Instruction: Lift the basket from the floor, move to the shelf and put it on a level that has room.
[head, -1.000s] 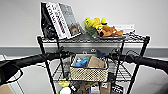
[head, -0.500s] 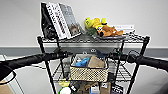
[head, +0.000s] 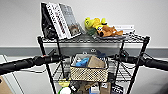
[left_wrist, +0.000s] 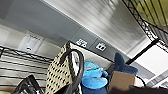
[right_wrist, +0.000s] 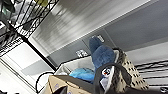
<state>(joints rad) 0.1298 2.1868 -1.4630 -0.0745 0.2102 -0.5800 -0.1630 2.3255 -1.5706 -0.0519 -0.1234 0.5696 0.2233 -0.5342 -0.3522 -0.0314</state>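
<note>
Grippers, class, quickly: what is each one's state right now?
Left gripper: at the basket, fingers cannot be told.
Right gripper: at the basket, cannot be told.

A small rectangular beige woven-mesh basket (head: 88, 71) with a dark rim and whitish lining sits upright between the front posts of a tall black wire shelf (head: 43, 55); it rests at the grey mesh level (head: 120, 72) second from the top, though contact with the grid cannot be told. It takes up about half the shelf's width; dark loop handles arch at its ends.
</note>
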